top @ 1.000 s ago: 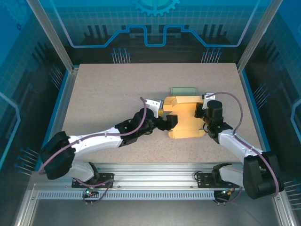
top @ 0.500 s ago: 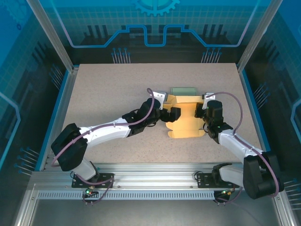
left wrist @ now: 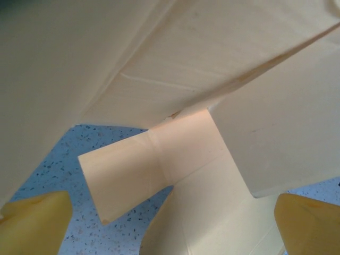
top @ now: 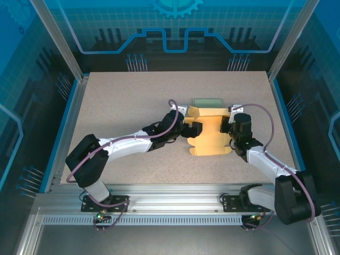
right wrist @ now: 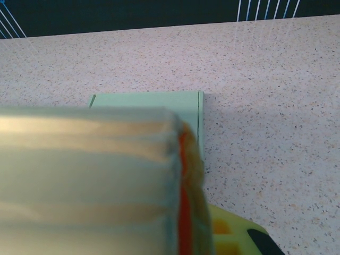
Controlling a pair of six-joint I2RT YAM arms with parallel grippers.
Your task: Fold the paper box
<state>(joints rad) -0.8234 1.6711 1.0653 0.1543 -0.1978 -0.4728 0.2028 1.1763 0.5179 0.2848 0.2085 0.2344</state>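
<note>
Paper box [top: 210, 137] is seen right of centre on the table [top: 133, 101], only part-formed. In the left wrist view a side flap [left wrist: 138, 172] is loose, not tucked. Left gripper [top: 193, 129] is spread wide at the box's left edge. Right gripper [top: 230, 127] is closed at its right edge, grip unconfirmed. Wall-raising and tucking are judged outstanding.

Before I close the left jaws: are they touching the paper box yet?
Cannot tell. Left wrist view: the open left gripper straddles a paper box flap; neither contact nor a gap is plain.
</note>
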